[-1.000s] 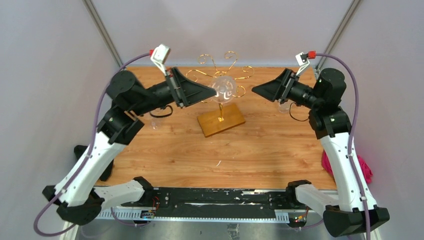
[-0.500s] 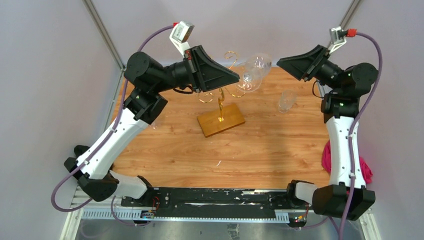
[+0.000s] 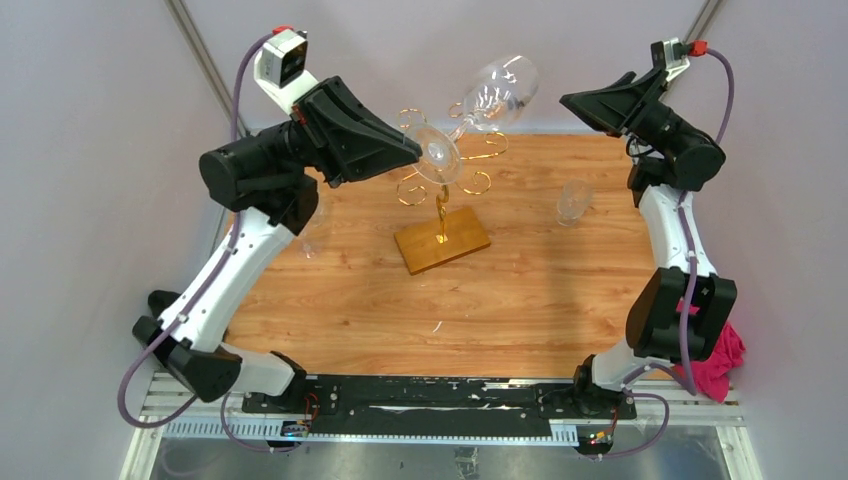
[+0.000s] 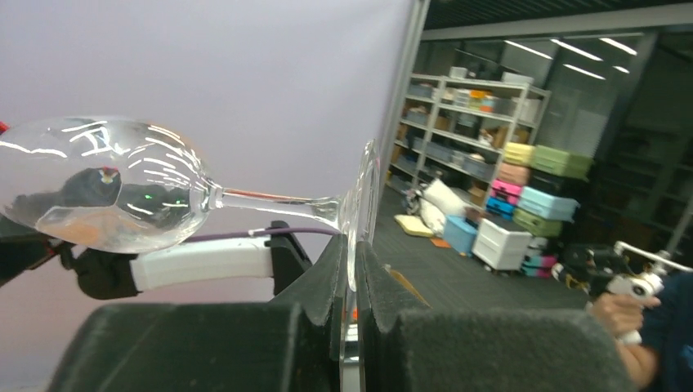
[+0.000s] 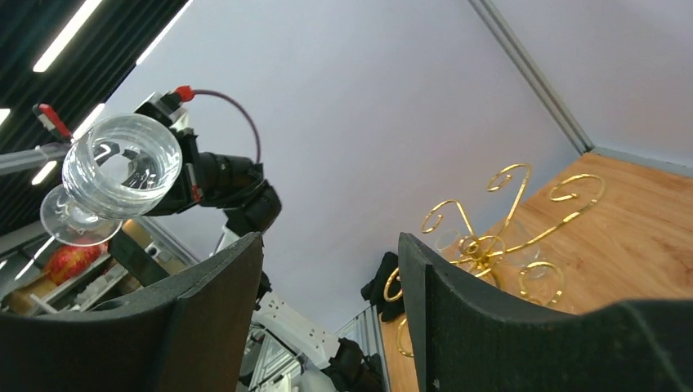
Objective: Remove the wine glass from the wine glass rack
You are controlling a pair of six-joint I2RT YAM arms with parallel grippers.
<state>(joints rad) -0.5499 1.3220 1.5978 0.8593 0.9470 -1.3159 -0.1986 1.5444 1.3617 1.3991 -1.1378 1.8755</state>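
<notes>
I work in a robotics lab set in a warehouse-like hall. Beyond my left gripper (image 4: pixel 351 273) stand metal shelves (image 4: pixel 458 114) and stacked coloured crates (image 4: pixel 549 181) under ceiling strip lights (image 4: pixel 527 49). Pale booth walls (image 3: pixel 90 200) enclose the wooden table (image 3: pixel 520 290) below it.

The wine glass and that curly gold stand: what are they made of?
The wine glass looks like clear glass: see-through, with sharp bright glints. The wine glass rack seems thin metal wire with a shiny gold finish, plated or painted I cannot tell; its base looks like smooth honey-brown wood.
</notes>
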